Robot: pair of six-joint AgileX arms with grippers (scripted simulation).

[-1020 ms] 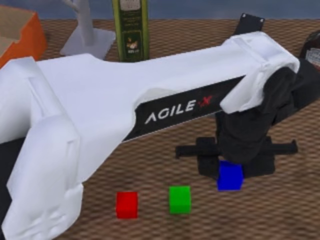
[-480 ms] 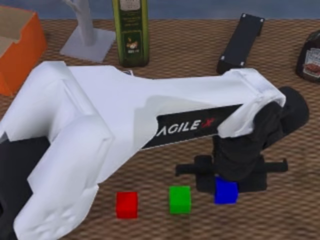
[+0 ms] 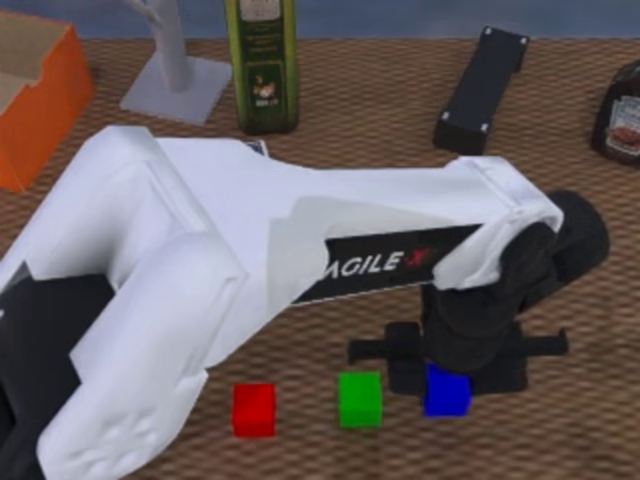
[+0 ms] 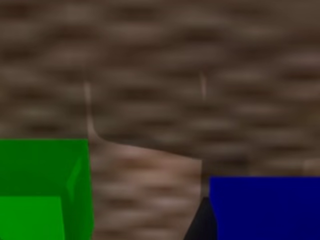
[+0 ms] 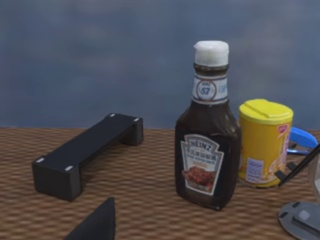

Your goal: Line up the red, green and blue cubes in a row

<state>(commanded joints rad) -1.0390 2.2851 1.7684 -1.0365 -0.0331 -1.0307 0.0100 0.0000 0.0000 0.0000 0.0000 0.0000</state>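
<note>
The red cube (image 3: 254, 410) and the green cube (image 3: 360, 399) sit side by side near the table's front edge. My left arm reaches across the table. Its gripper (image 3: 446, 374) points down and is shut on the blue cube (image 3: 447, 393), just right of the green cube and nearly level with it. In the left wrist view the green cube (image 4: 42, 190) and the blue cube (image 4: 265, 207) are a cube's width apart, with a dark finger (image 4: 202, 225) against the blue one. My right arm is parked outside the top view.
Along the back stand an orange box (image 3: 40, 90), a white stand (image 3: 175, 75), a green bottle (image 3: 262, 65) and a black bar (image 3: 482, 90). A sauce bottle (image 3: 625, 115) stands at the right. A yellow tub (image 5: 262, 142) shows beside it in the right wrist view.
My left gripper has carried the blue cube down and to the left, closer to the green cube and into line with it. The red and green cubes have stayed put.
</note>
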